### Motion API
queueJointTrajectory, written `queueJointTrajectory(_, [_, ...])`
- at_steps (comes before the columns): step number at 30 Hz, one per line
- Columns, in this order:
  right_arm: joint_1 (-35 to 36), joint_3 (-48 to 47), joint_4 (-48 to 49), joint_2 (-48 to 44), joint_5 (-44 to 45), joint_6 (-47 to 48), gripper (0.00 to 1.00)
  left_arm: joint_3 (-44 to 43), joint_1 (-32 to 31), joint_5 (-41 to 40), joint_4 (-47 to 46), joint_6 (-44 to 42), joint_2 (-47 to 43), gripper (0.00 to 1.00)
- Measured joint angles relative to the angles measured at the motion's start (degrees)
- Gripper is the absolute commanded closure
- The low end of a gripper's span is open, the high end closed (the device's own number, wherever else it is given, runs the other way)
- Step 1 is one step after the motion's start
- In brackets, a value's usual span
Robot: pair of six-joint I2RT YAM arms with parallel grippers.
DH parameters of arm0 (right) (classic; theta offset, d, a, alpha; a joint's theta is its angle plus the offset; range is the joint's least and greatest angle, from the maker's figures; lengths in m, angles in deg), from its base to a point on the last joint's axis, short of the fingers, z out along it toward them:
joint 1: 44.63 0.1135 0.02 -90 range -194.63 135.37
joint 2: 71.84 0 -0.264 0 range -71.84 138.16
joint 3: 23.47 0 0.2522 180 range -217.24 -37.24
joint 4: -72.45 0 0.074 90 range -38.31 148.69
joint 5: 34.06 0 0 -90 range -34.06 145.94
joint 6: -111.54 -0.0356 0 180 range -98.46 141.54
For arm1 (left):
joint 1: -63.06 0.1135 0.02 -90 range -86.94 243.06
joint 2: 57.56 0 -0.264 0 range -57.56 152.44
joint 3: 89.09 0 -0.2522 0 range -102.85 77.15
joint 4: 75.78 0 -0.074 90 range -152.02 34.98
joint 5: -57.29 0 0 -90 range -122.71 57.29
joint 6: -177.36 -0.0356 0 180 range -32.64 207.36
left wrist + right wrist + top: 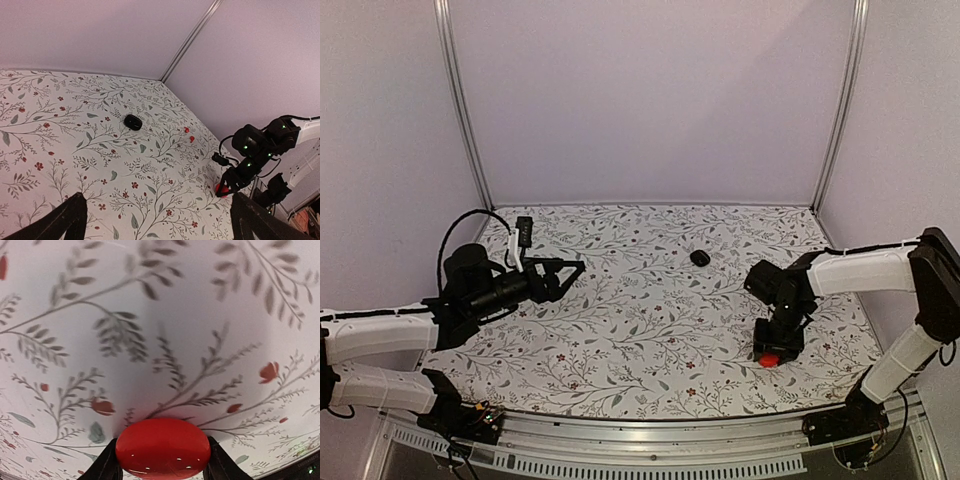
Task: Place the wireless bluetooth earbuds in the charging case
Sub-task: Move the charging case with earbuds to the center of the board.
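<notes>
At the near edge, a metal rail (650, 432) carried the bases of both arms; the desk (640, 335) beyond it wore a white cover printed with grey sprigs and small red flowers. On the right side, closest to the rail, the right gripper (162, 471) pointed straight down at the desk; its two black fingers (107, 467) stood one on each side of a glossy red disc (162, 446) and met its left and right edges, so the gripper was pinching the disc; in the top view the disc showed as a red spot right under the gripper, low against the cover, though whether it sat on the surface or just above it could not be told. On the left side, a little farther in, the left gripper (569, 279) hung over the desk on a nearly level forearm, aimed toward the middle; its fingers were spread wide, with nothing between them, and in its own wrist view their black tips sat at the two bottom corners. Farther back, right of centre, a small glossy black object lay alone on the cover; it was well apart from both grippers, beyond the right one and across the desk from the left one. Behind it rose the plain pale lilac walls (650, 100), joined at metal corner posts (463, 100).
</notes>
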Motion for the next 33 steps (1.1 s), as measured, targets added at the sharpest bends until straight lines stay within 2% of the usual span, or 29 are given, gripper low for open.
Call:
queueJointTrajectory(5, [7.8, -13.1, 3.4, 11.3, 4.2, 9.6, 0.6, 0.1, 0.0, -0.4, 0.0, -0.1, -0.1, 0.0])
queueJointTrajectory(11, [18.1, -32.0, 10.1, 24.4, 8.4, 28.3, 0.61, 0.1, 0.0, -1.5, 1.6, -0.6, -1.4, 0.0])
queueJointTrajectory(16, [22.8, -36.2, 13.9, 27.8, 8.2, 46.5, 0.57, 0.2, 0.0, -3.1, 3.8, -0.8, -4.1, 0.0])
queueJointTrajectory(20, [23.4, -37.2, 13.5, 28.6, 7.3, 57.0, 0.5, 0.2, 0.0, -3.6, 5.4, -1.1, -5.2, 0.0])
queueJointTrajectory(28, [24.9, -38.6, 14.1, 29.4, 11.8, 69.5, 0.15, 0.2, 0.1, -4.8, 8.7, -1.1, -5.2, 0.0])
queueJointTrajectory(33, [25.2, -35.5, 17.8, 27.6, 14.6, 71.7, 0.01, -0.1, 0.2, -5.2, 10.4, -1.3, -5.2, 0.0])
